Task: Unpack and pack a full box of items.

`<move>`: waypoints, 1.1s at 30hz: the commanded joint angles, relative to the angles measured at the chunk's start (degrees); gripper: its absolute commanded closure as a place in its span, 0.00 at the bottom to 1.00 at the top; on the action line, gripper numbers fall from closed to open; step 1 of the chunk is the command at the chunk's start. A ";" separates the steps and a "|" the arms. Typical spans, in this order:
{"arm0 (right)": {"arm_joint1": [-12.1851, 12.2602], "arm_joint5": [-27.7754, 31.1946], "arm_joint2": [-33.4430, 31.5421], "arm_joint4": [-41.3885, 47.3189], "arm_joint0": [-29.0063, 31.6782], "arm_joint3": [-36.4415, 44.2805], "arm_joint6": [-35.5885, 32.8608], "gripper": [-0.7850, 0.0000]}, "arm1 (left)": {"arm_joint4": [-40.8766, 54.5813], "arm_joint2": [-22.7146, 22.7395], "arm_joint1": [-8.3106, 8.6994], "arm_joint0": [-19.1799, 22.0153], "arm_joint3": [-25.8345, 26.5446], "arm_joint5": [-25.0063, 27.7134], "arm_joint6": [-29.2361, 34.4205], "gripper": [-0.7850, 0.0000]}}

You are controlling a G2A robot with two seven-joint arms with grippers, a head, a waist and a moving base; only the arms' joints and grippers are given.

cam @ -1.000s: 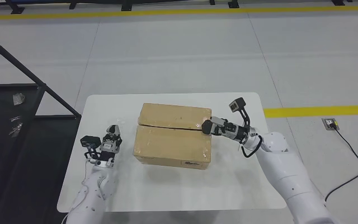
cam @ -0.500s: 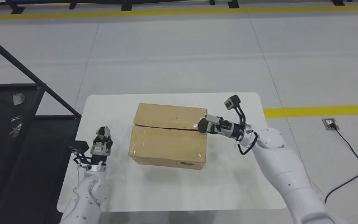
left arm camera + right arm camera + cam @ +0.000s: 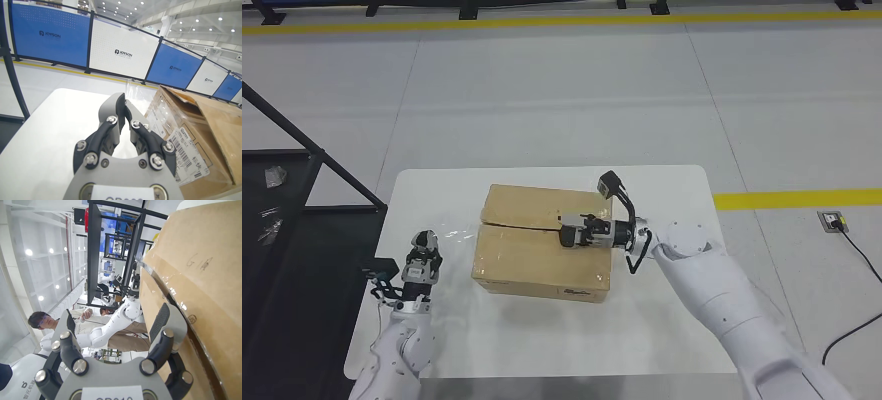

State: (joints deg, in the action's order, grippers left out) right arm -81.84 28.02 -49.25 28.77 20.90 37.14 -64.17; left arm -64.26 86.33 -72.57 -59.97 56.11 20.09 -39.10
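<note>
pinches a clear tape strip point(image 3: 130, 89) tight between the left gripper's point(image 3: 125, 103) fingers point(image 3: 111, 108), just beside the cardboard box point(image 3: 542, 255) on the tabletop point(image 3: 672, 320). spreads the right gripper's point(image 3: 564, 228) fingers open over the box's top seam point(image 3: 527, 226), one finger against the cardboard.

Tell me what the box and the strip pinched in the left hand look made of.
Box: matte brown cardboard, likely corrugated, judging by its ragged torn flap edge. Strip: thin clear plastic, probably packing tape; glossy and see-through.
</note>
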 commanded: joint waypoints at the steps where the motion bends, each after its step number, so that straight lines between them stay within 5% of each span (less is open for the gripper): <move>1: -0.81 -0.98 1.11 -0.17 -1.04 -2.30 -0.32 0.00 | 0.16 0.15 0.03 -0.17 0.20 -0.11 -0.09 1.00; 21: -4.25 0.39 2.14 0.72 -4.46 -13.00 -1.89 0.00 | 3.90 2.35 0.19 -0.77 0.16 -1.12 -0.80 1.00; 33: -5.06 1.45 1.49 0.52 -4.92 -14.22 -2.93 0.00 | 8.08 4.67 0.32 -5.00 9.48 0.73 -1.99 1.00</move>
State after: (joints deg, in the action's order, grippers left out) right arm -86.83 29.41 -47.72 29.33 15.96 22.87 -66.97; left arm -56.56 90.85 -72.27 -64.22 64.04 20.32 -41.44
